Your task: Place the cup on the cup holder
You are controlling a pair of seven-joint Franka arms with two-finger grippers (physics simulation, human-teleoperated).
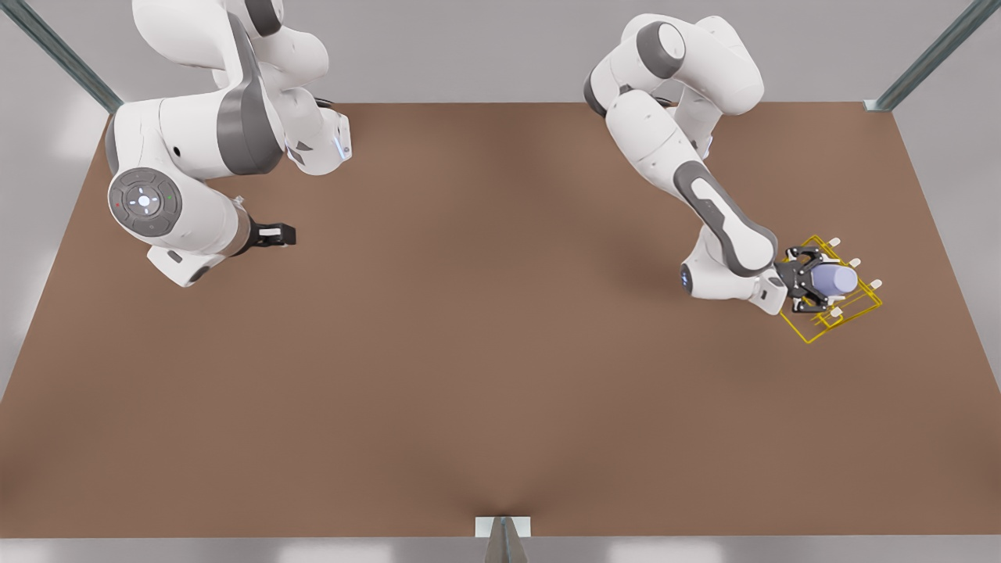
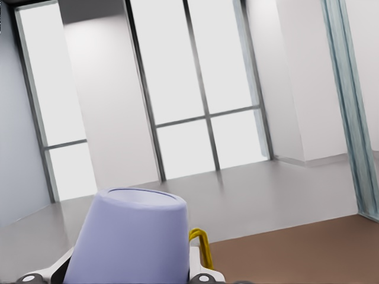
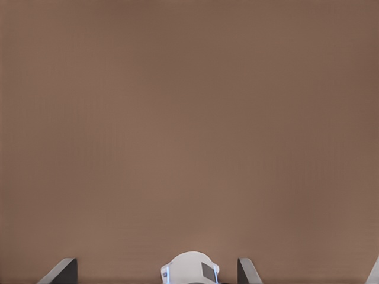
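The lavender-blue cup is held upside down over the yellow wire cup holder at the front view's right, base pointing up. My left gripper is shut on the cup, one finger on each side near its rim. In the left wrist view the cup sits close up, with a yellow wire loop of the cup holder beside it. Several white-tipped pegs stand around the cup. My right gripper waits open and holding nothing above the table at the front view's left; its fingertips frame bare table.
The brown table spreads wide between the two arms. Metal frame posts stand at the far corners, and a bracket sits at the near edge. The cup holder stands close to the table's edge on the front view's right.
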